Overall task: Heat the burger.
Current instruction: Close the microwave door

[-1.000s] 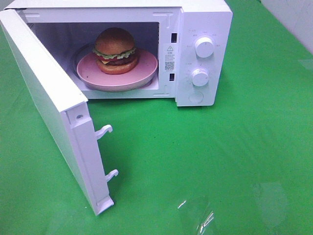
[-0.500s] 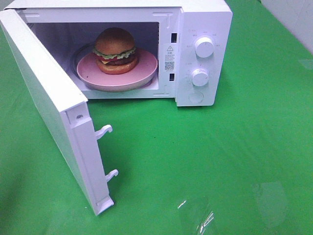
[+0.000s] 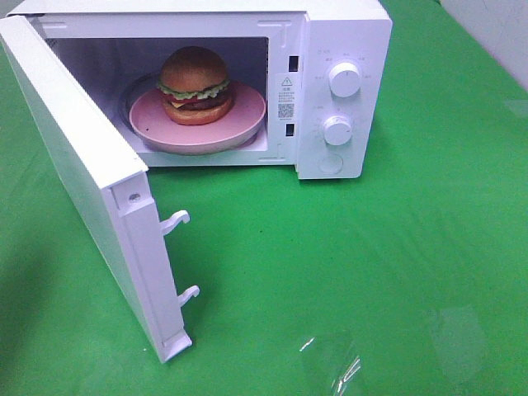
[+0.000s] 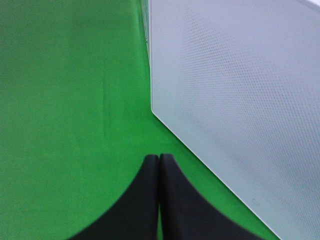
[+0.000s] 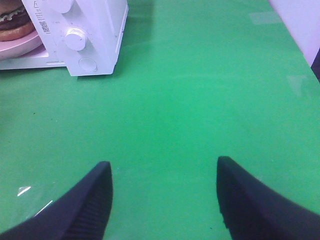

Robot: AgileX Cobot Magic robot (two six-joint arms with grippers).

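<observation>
Exterior high view: a boxy white microwave oven (image 3: 346, 33) stands on the cloth, its white hinged door (image 3: 74, 173) wide open.
Writing: on the microwave's frame, just beside the cavity, a warning-triangle sticker (image 3: 286, 82) sits above a square code label (image 3: 286, 110). Their print, and the grey marks round the two white round knobs (image 3: 344, 79), are too small for me to read.
Burger: the golden-bunned burger (image 3: 195, 84), with lettuce, cheese and a dark patty, sits on a round pink plate (image 3: 239, 124) inside the microwave's cavity.
Surface: a bright green cloth (image 3: 371, 272) spreads all round the microwave, with glossy patches in front of it.
Room: a pale wall (image 3: 495, 33) rises beyond the cloth, to the right of the microwave.
My left gripper (image 4: 159, 162): fingers pressed together, nothing held, just beside the door's outer face.
My right gripper (image 5: 164, 167): fingers spread wide with nothing between them, over the cloth in front of the microwave's knob side.
</observation>
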